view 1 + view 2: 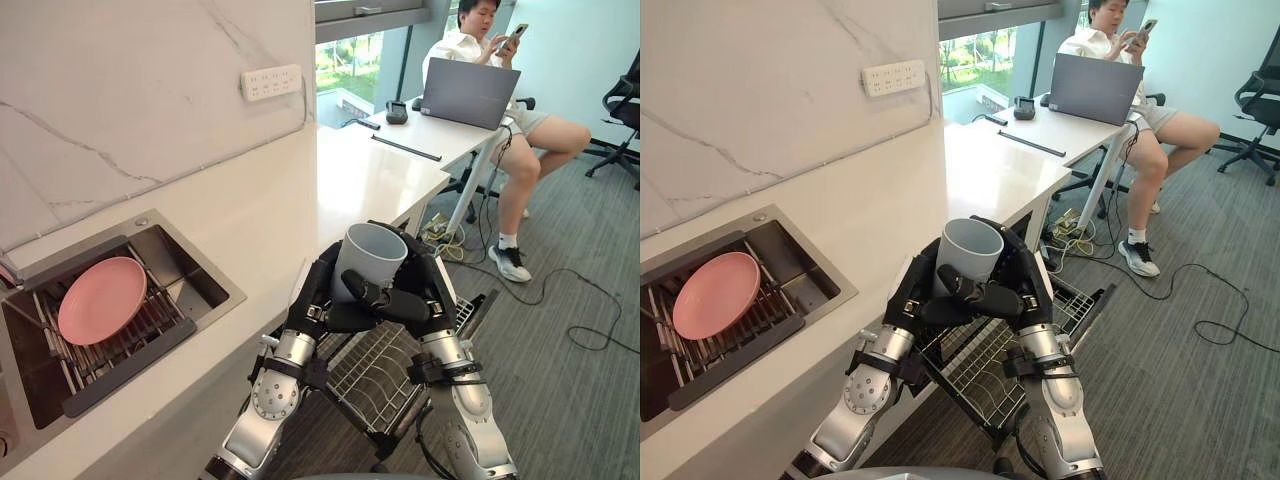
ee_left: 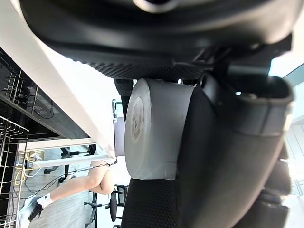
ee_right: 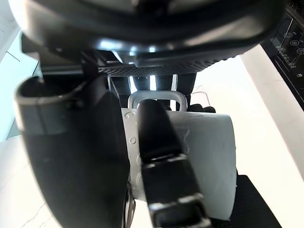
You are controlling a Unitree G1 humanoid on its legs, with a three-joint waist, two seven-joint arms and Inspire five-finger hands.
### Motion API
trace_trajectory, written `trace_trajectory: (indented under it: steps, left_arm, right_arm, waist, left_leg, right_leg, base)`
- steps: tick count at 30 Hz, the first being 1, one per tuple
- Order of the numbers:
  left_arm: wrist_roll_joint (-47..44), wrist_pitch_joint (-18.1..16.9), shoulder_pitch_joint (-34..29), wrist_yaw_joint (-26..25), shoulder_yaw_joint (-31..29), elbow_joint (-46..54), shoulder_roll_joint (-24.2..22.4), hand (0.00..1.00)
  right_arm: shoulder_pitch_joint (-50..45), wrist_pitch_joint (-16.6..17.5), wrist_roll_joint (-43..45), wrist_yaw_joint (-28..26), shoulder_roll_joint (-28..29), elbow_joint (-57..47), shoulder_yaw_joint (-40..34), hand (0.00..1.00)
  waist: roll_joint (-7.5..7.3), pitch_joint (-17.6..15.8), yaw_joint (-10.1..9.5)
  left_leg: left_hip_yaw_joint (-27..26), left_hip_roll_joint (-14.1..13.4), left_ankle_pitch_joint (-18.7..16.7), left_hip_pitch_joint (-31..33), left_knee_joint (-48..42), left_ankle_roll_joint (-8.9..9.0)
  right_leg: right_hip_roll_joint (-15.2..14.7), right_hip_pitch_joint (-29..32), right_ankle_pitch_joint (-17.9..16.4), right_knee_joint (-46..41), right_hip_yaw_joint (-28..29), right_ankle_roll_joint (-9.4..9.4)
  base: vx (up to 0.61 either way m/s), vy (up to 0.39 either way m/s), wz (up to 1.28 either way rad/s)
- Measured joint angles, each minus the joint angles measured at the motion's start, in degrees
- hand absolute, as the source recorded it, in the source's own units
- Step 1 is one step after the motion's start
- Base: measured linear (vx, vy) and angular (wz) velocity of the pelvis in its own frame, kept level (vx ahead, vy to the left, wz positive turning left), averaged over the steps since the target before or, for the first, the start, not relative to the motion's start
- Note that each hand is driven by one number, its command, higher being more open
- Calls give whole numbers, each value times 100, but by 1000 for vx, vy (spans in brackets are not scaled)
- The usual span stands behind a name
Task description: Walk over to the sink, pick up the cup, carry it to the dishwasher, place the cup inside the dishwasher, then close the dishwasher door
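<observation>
cup [image 1: 368, 258] upright, left hand [image 1: 316, 292] and right hand [image 1: 430, 288] both curled round it | above dishwasher rack [image 1: 375, 372] | risk: uneven release tips cup, rim catches wires

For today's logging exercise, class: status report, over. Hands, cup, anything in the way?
Hands: left hand and right hand both shut on cup. Cup upright above open dishwasher rack. Nothing seen between them.

This is a kitchen corner inside an office: left of my fingers [image 1: 392, 299] a steel sink [image 1: 160, 245] sunk in the white counter [image 1: 260, 220] holds a round pink plate [image 1: 102, 298], a wire dishwasher rack [image 1: 375, 370] lies below them, and beyond them a person [image 1: 455, 48] sits at a grey laptop [image 1: 468, 93].
</observation>
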State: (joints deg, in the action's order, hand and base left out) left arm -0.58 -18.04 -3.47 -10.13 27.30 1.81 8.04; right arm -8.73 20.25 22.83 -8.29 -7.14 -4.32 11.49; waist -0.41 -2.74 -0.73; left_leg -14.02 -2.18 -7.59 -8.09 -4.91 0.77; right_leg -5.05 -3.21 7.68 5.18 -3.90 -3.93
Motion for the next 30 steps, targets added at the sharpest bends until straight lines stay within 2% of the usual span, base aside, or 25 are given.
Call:
trace_trajectory:
  steps: [11, 26, 28, 30]
  left_arm:
    - [-2, -97, -193, 341, -276, 555, 3, 100]
    - [-530, -232, -575, 1355, -948, 888, -30, 100]
    - [-915, -249, -705, 1364, -1512, 902, -180, 100]
    - [-1282, -267, -745, 1122, -2223, 904, -269, 100]
  right_arm:
    - [26, 13, -47, -228, 83, -395, -197, 0]
    - [13, 11, -54, -553, 200, -554, -320, 0]
    - [-46, 12, -48, -487, 357, -554, -943, 0]
    - [-103, 12, -14, -243, 385, -545, -1638, 0]
  waist:
    - [-7, -5, -22]
    - [7, -110, -10]
    - [14, -119, -8]
    - [23, -131, -7]
  left_leg:
    - [44, -35, -5, 37, -26, -3]
    - [113, -58, -18, 109, -16, 17]
    - [133, -58, -20, 112, -6, 20]
    - [148, -56, -21, 114, 5, 21]
  right_leg:
    - [-6, -1, -7, 0, -52, 5]
    - [6, 34, -63, -26, -131, 15]
    - [7, 33, -77, -28, -149, 9]
    - [6, 33, -85, -28, -165, 7]
  base:
    - [0, 0, 1]
    - [-2, -3, 1]
    - [-6, -11, 4]
    - [-1, -5, 2]
